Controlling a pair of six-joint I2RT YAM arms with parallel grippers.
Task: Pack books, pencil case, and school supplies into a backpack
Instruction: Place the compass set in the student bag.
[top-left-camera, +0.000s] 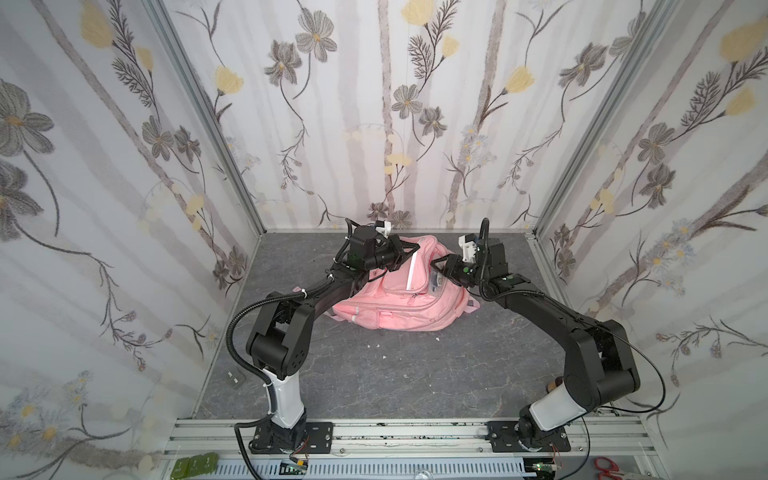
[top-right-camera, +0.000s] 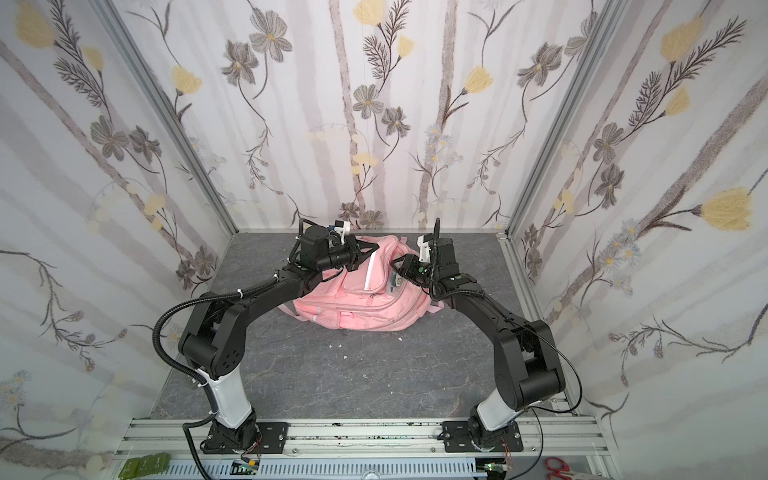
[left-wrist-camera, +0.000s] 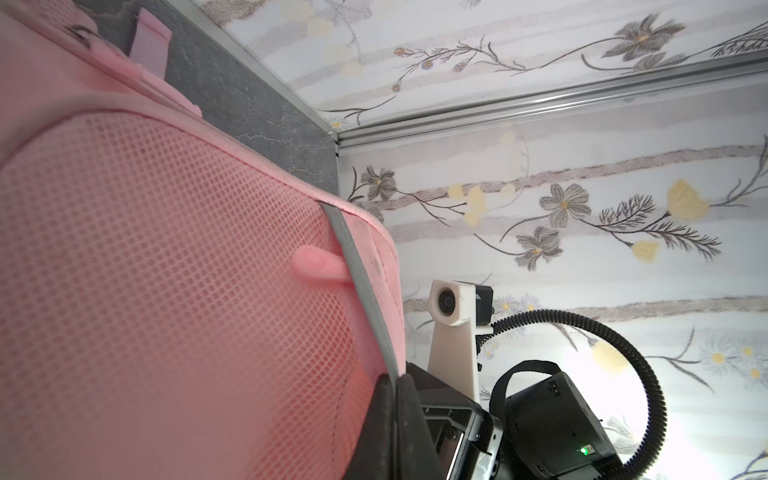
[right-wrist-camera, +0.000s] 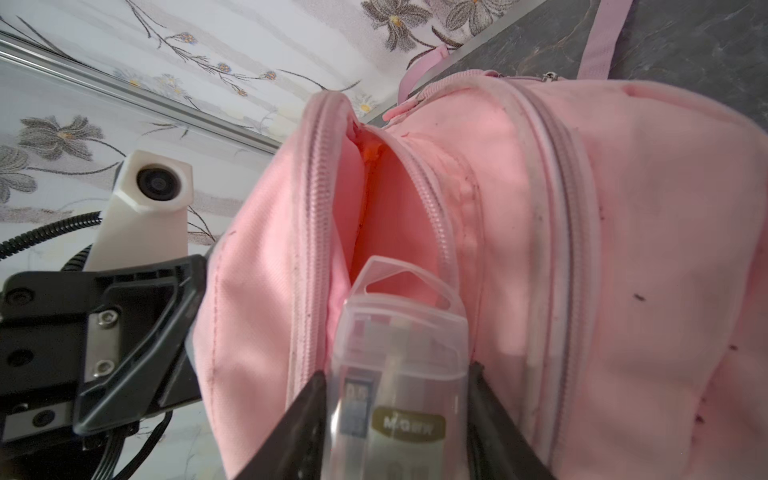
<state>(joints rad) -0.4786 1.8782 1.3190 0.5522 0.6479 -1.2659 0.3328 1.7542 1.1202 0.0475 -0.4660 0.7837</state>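
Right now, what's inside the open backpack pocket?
Only pink lining shows; the clear case, in the right gripper, sits at the backpack pocket's mouth. Deeper contents are hidden.

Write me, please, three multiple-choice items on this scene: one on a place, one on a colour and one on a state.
1. Where is the small clear oblong plastic case?
A. Lying flat on the table
B. Held by the right gripper at a pocket mouth of the pink fabric backpack
C. On the aluminium rail in front

2. What colour is the tabletop?
A. Dark grey, marbled
B. White
C. Green

3. How is the pocket in front of the case?
A. Zipped shut
B. Covered by a book
C. Unzipped and gaping

Key: 1 B, the right wrist view shows the jaws on either side of the case, its tip at the pocket opening. 2 A, both top views show grey veined stone. 3 C, the two zipper rows stand apart, showing the lining.
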